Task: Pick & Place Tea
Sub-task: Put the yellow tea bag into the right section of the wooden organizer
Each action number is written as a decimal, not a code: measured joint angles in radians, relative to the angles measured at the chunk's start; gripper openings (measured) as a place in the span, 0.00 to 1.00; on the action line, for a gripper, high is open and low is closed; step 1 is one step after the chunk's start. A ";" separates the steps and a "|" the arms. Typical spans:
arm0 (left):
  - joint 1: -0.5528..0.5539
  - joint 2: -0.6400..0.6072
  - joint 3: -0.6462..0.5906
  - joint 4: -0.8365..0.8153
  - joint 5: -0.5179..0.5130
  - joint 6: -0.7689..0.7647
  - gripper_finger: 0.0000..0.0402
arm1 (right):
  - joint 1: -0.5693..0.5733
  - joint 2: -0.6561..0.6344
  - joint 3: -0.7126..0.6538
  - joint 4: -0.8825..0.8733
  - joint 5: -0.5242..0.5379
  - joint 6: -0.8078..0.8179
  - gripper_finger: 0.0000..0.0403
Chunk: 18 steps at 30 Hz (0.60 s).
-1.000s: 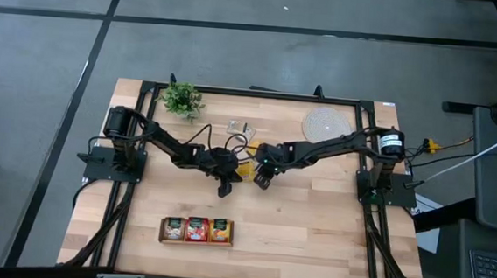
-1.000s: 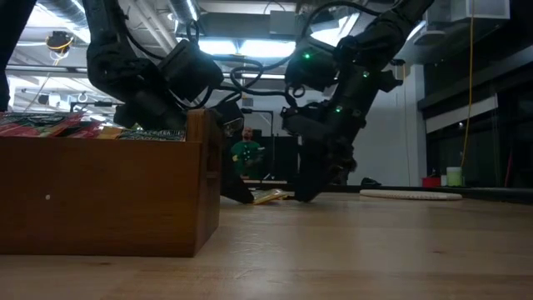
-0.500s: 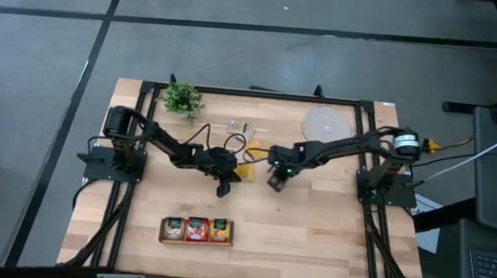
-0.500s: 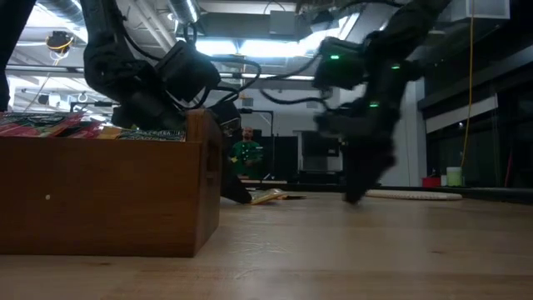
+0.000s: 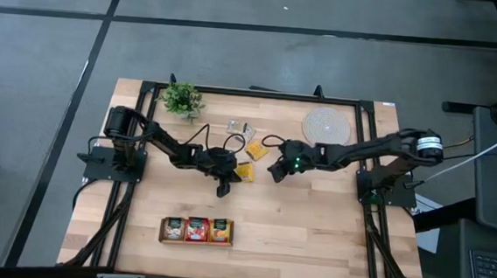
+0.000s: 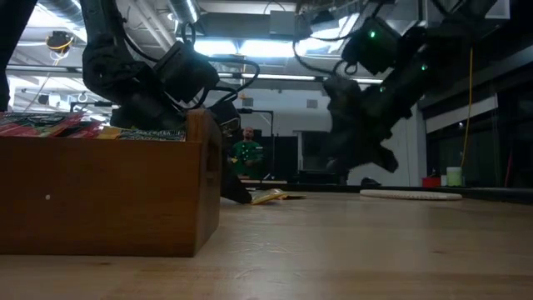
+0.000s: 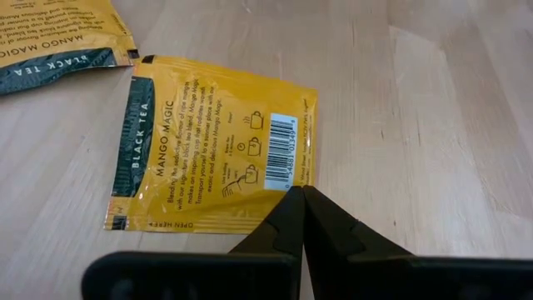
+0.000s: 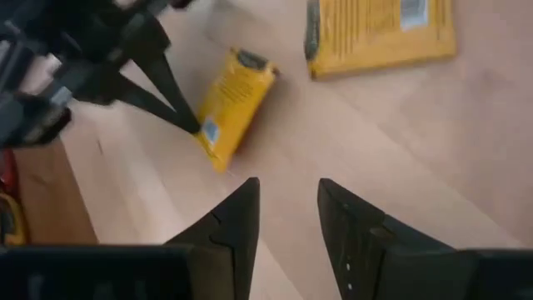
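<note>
A yellow tea sachet (image 7: 216, 142) lies flat on the table near its middle (image 5: 244, 171), and a second yellow one (image 8: 379, 29) lies just beyond it (image 5: 255, 148). My left gripper (image 7: 298, 196) is shut, with its tips at the near sachet's edge; it also shows in the low view (image 6: 240, 197). My right gripper (image 8: 287, 200) is open and holds nothing. It hangs above the table a little to the right of the sachets (image 5: 273, 173), well clear of the surface (image 6: 375, 167). The wooden tray (image 5: 196, 230) holds more sachets. My left gripper touches the sachet's edge (image 7: 279, 185) beside the barcode corner with its shut fingertips. The fingers (image 8: 179, 108) slant down onto it from the table's left side. The sachet lies flat on the wood.
A small potted plant (image 5: 182, 98) stands at the far left and a round woven mat (image 5: 326, 123) at the far right. Pale packets (image 5: 240, 128) lie behind the sachets. The tray's wall (image 6: 108, 192) fills the low view's left side.
My right gripper has drawn back from beside the sachets toward the table's right edge. It has risen off the table and rolled about its own axis, uncovering the second yellow sachet. The near sachet has stayed put.
</note>
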 joint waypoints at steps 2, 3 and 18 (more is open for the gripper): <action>0.000 0.000 0.000 0.000 -0.002 0.000 0.01 | -0.005 0.028 -0.001 0.032 -0.027 0.005 0.31; 0.000 0.000 0.000 0.000 -0.002 0.002 0.00 | -0.006 0.041 0.008 0.042 -0.037 0.005 0.31; 0.000 0.001 0.000 0.007 -0.007 0.035 0.00 | -0.011 0.280 0.099 0.218 -0.133 0.057 0.54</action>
